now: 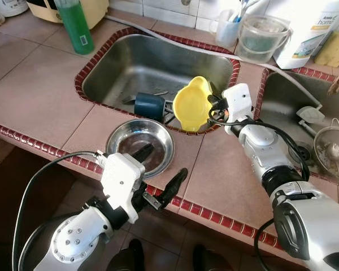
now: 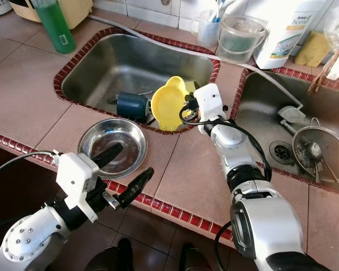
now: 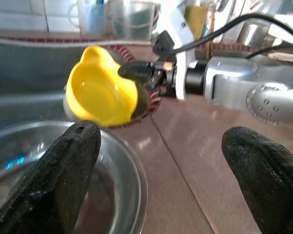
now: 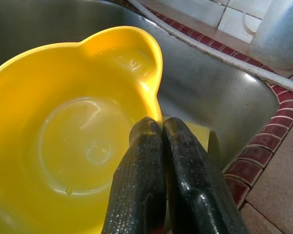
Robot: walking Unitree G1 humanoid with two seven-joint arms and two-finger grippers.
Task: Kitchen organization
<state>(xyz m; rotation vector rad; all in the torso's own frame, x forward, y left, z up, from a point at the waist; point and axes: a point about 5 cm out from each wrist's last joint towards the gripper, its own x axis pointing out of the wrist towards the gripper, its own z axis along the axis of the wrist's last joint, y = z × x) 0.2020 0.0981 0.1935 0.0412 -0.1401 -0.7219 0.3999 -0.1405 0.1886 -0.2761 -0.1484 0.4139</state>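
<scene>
A yellow plastic bowl [image 1: 191, 104] hangs tilted on its side over the near right corner of the left sink [image 1: 130, 62]. My right gripper [image 1: 210, 103] is shut on its rim; in the right wrist view the two fingers [image 4: 151, 161] press together at the bowl's [image 4: 63, 146] edge. A shallow steel bowl [image 1: 116, 135] sits on the tiled counter in front of the sink. My left gripper [image 1: 161, 169] is open low at the counter's front edge, one finger over the steel bowl [image 3: 132, 185]. A dark blue cup [image 1: 150, 105] lies in the sink beside the yellow bowl.
A green bottle [image 1: 76, 25] stands behind the sink on the left. A clear plastic bucket [image 1: 261, 36], a mug [image 1: 227, 28] and a white jug [image 1: 305, 34] line the back. A grey hose [image 1: 175, 45] crosses the rim. The right sink [image 1: 282, 96] holds a strainer [image 1: 330, 149].
</scene>
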